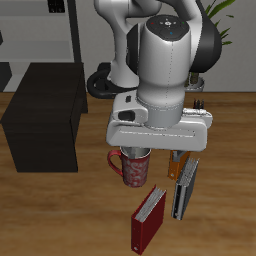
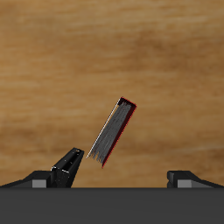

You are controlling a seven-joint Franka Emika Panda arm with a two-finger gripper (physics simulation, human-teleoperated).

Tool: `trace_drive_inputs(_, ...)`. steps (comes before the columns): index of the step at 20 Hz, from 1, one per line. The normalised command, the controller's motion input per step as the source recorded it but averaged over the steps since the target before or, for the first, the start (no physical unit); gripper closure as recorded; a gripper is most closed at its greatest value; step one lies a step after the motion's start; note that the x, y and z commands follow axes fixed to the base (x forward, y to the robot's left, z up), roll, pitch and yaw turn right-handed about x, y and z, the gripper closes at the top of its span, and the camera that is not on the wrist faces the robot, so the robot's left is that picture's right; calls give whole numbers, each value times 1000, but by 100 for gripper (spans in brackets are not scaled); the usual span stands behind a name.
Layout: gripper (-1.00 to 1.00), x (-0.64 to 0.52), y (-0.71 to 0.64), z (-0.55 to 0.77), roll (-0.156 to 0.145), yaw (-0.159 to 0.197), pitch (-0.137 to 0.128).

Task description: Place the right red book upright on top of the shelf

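The right red book (image 1: 148,220) is bright red with whitish page edges and lies near the table's front edge, in front of the red mug (image 1: 133,166). The shelf (image 1: 42,118) is a low black cabinet farther back, across the table from the books. My gripper (image 1: 152,148) hangs above the table just behind the mug and books, well back from the red book. In the wrist view the gripper (image 2: 122,175) is open and empty, with both fingertips (image 2: 66,166) apart. A thin book (image 2: 112,131) with grey pages and a dark red cover shows beyond them.
A thinner dark book (image 1: 185,188) stands beside the red book, with an orange book (image 1: 176,166) just behind it. A tall grey open rack (image 1: 40,30) stands behind the shelf. A plant (image 1: 222,25) is at the back.
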Motion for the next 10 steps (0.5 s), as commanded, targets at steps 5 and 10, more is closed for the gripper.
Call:
trace_drive_inputs(5,-100,101,128,-83,25,-39,-19)
trace_drive_inputs(10,-100,100,22,-112,-9,-25,-6)
